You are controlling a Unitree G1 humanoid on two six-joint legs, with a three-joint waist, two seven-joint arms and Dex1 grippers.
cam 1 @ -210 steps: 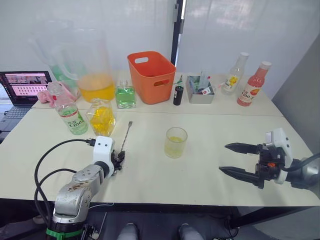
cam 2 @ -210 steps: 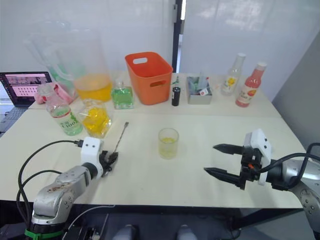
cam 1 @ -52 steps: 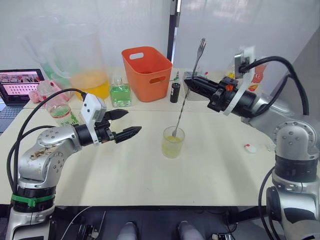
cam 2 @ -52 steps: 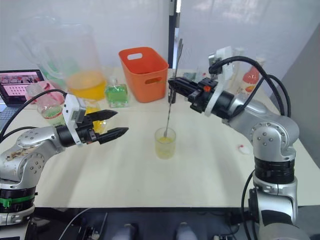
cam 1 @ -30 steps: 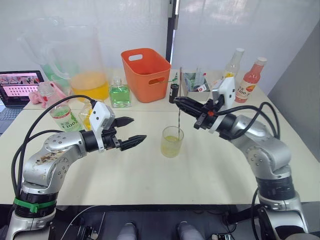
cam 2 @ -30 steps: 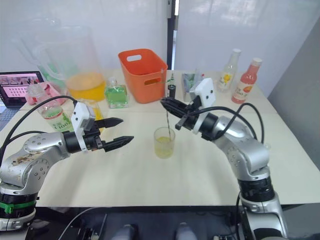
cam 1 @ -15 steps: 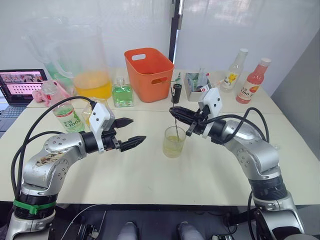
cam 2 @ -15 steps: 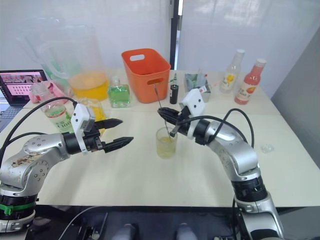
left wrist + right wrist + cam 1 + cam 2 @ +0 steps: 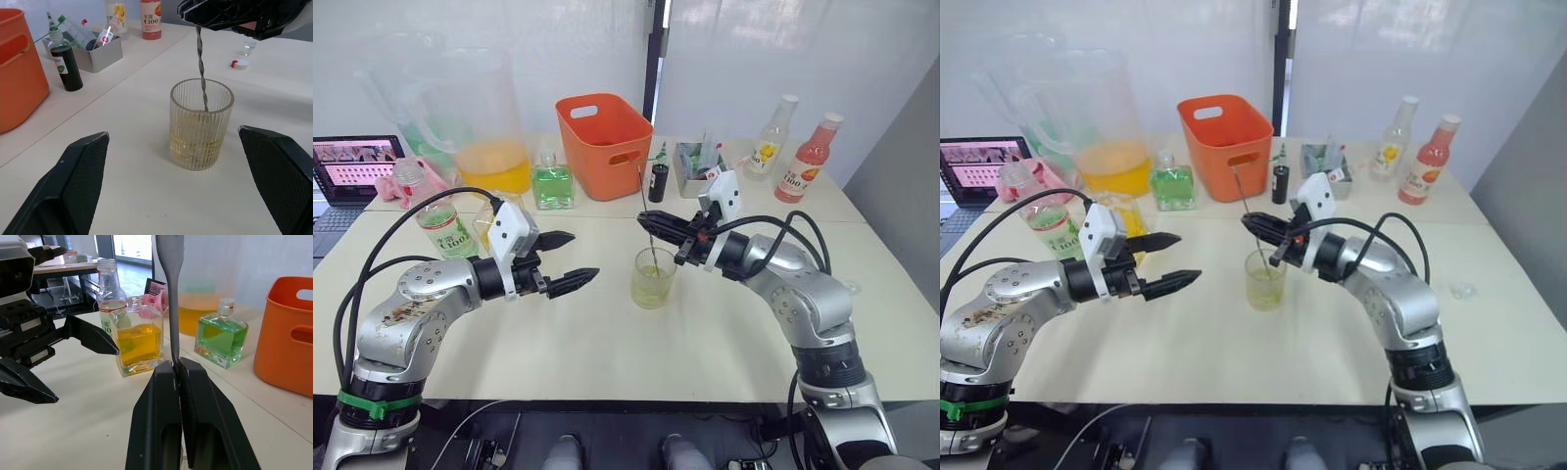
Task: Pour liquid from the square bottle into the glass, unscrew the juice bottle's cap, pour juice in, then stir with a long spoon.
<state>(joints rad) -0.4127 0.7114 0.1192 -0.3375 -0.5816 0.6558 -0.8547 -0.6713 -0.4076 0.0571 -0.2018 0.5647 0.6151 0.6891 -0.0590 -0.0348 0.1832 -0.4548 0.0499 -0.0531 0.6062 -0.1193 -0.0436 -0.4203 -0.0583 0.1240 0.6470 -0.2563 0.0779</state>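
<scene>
At the middle of the left eye frame the ribbed clear glass (image 9: 653, 277) stood on the pale table (image 9: 607, 343), about half full of yellowish liquid, and the long twisted metal spoon (image 9: 201, 68) reached down into it; its bowl was lost behind the ribbing and the liquid, so whether it touched the bottom could not be made out. The right gripper (image 9: 651, 224), just above and right of the glass's rim, had its black fingers (image 9: 161, 396) pressed together on the spoon's stem, the flat handle end rising out of the top of the right wrist frame, cut off there. Left of centre the left gripper (image 9: 566, 258) hovered near the glass, jaws wide apart and holding nothing, pointing toward it without touching. Behind that arm, partly covered by it, sat the square clear bottle with yellow liquid (image 9: 139, 344), and beside it a round clear bottle with a green label (image 9: 443, 231). Farther back along the table's upper edge: a square bottle of green liquid (image 9: 553, 184), an orange plastic bin (image 9: 605, 143), a small dark bottle (image 9: 658, 182) and a grey metal tray (image 9: 695, 180) whose contents were too jumbled to name. At upper right stood a clear bottle with a yellow label (image 9: 771, 140) and a pink juice bottle with a white cap (image 9: 811, 158). A small white cap (image 9: 240, 63) lay on the table in the upper right of the left wrist frame.
</scene>
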